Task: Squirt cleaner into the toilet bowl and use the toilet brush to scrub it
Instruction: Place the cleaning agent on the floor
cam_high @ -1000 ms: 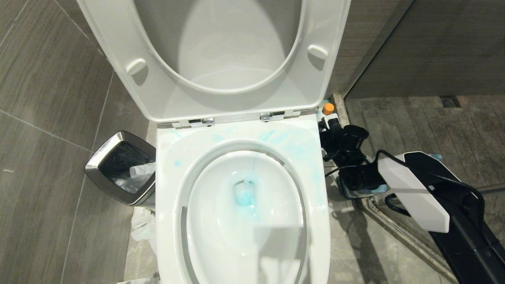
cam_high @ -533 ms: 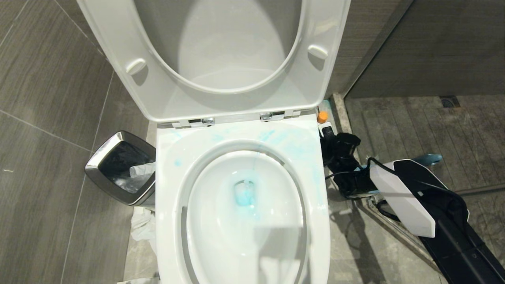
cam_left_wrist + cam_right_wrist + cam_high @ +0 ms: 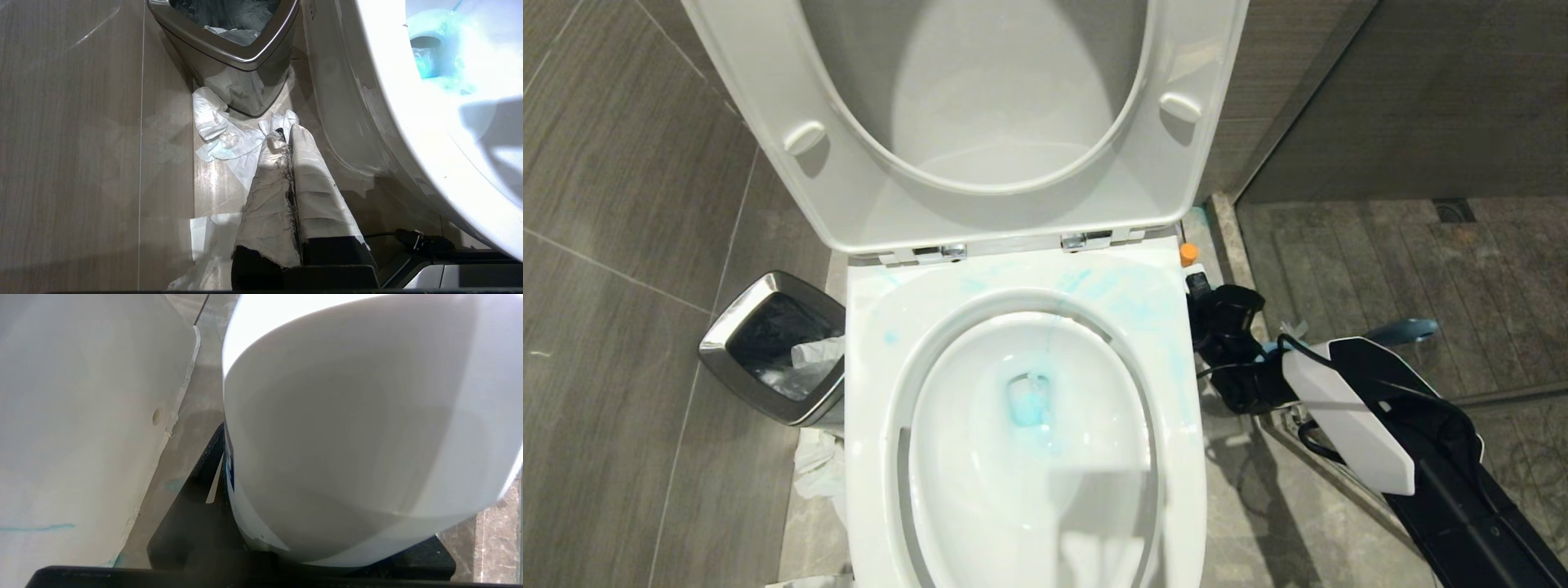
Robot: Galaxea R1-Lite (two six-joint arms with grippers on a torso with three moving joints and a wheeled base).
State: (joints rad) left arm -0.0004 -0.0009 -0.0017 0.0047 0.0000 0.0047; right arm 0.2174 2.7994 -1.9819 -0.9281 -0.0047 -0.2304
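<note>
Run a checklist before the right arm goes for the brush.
1. Seat and lid raised off the toilet bowl: ok.
2. Cleaner in the bowl: ok, blue water and smears on the rim.
3. Toilet brush reachable: cannot tell; only the handle end shows beyond the right arm.
4. Right gripper empty: no; a white container with an orange cap sits in it, beside the bowl.
5. Left gripper out of the way: ok, shut, low beside the bowl.
</note>
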